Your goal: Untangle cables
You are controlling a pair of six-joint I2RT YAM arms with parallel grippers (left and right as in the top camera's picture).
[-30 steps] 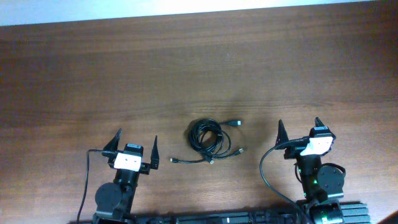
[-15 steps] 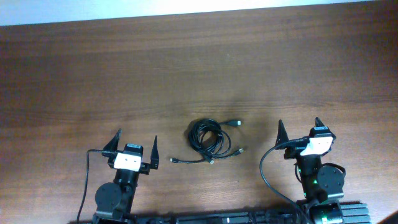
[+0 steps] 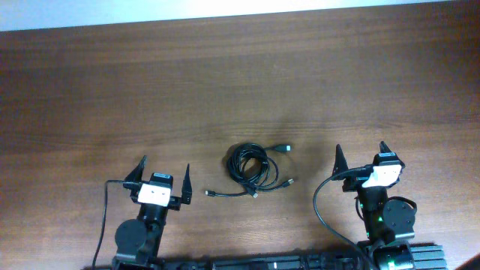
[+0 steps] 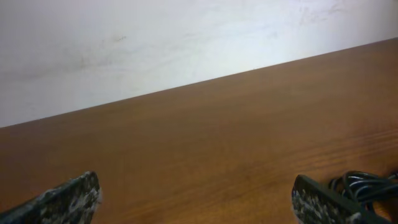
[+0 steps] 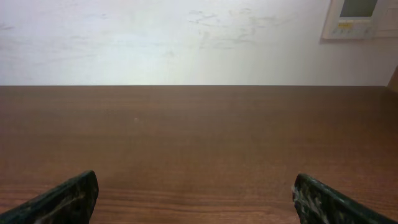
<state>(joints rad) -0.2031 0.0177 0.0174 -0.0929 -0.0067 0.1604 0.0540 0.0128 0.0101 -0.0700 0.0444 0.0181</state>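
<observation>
We see the cables [image 4: 365,184] cut off in the left wrist view; left gripper [image 3: 166,163] and right gripper [image 3: 360,147] released; wall panel [image 5: 360,18] print illegible.

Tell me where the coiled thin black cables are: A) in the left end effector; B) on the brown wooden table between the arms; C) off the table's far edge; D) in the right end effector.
B: the coiled thin black cables lie on the brown wooden table, between the open left end effector and open right end effector, touching neither.
</observation>
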